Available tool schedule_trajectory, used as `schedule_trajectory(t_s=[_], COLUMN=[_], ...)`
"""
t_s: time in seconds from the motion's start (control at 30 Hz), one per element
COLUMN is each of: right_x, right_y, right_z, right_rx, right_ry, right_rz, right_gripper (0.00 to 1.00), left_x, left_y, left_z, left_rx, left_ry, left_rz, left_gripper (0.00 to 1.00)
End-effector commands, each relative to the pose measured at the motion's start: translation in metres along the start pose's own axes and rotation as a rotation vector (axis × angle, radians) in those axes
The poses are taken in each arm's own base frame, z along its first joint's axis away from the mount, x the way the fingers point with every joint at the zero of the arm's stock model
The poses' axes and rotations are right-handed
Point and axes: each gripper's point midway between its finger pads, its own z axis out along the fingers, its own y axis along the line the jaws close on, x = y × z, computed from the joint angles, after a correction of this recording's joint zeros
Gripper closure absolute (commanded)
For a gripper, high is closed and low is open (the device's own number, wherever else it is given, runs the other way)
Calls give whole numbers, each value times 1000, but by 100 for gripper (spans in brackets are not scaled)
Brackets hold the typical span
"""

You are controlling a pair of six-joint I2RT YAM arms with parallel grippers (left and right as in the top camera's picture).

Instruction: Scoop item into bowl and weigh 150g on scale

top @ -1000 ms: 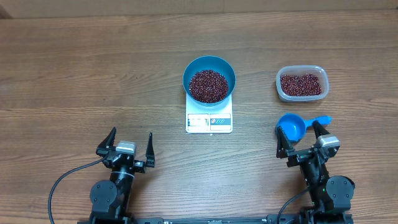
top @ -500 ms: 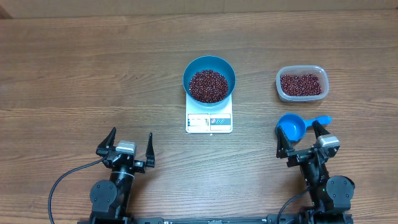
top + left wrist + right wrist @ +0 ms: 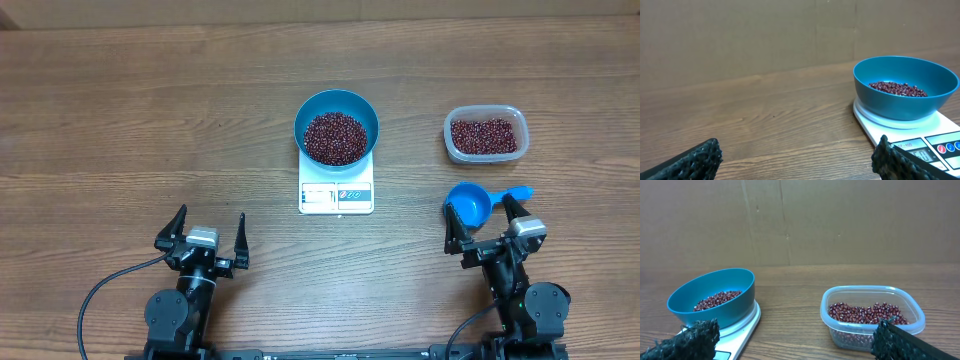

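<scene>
Bowl [image 3: 337,108]: seated on scale [image 3: 336,197], holding beans [image 3: 335,138].
Left pincer [image 3: 210,218]: released, grasping nothing.
Right pincer [image 3: 480,213]: released; scoop [image 3: 468,204] just ahead.

Robotics test bench: a bare wood-grain worktop [image 3: 120,120], a plain cardboard wall [image 3: 740,40] behind the scale [image 3: 336,197], and the left arm [image 3: 182,308] and right arm [image 3: 527,300] mounted at the edge in front of it.

Wood-grain table [image 3: 120,120], clear plastic tub [image 3: 485,136]
</scene>
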Motion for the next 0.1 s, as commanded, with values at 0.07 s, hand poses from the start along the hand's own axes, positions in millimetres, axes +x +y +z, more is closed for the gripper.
schedule_trajectory(t_s=[0.07], right_x=[2], right_y=[0], right_z=[0], right_rx=[0], right_ry=[-3], right_rz=[-1], right_gripper=[0], left_x=[1], left_y=[0], left_z=[0], left_rx=[4], left_ry=[-6], left_rz=[15], left_gripper=[1])
